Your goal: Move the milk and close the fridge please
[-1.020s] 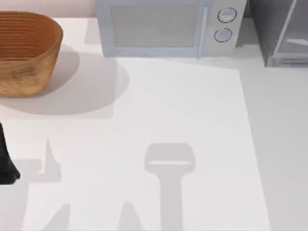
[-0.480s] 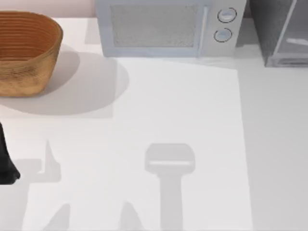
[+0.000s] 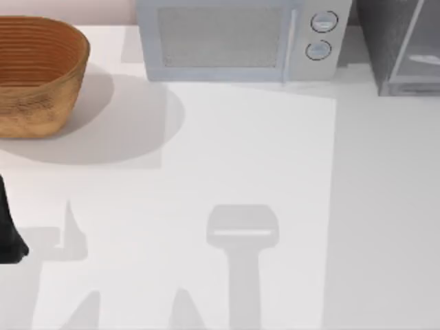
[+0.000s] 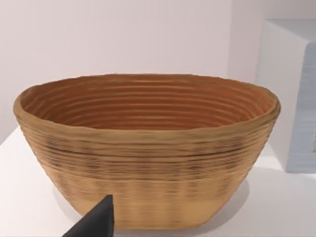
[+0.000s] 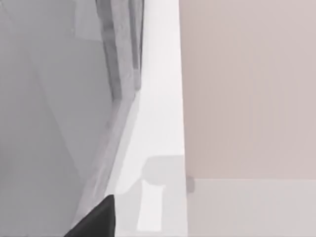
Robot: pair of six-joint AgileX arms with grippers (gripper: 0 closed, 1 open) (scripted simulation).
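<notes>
One rigid, hinged fridge [image 3: 402, 48] door is judged best pushed on its pale panel [image 5: 59, 98]; how either arm's fingers stand cannot be told.

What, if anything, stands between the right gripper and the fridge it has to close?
Nothing visible does. The right wrist view shows the right gripper close to the fridge, its grey panels at the left of the view. The microwave stands left of the fridge in the top view. The left gripper faces the basket.
</notes>
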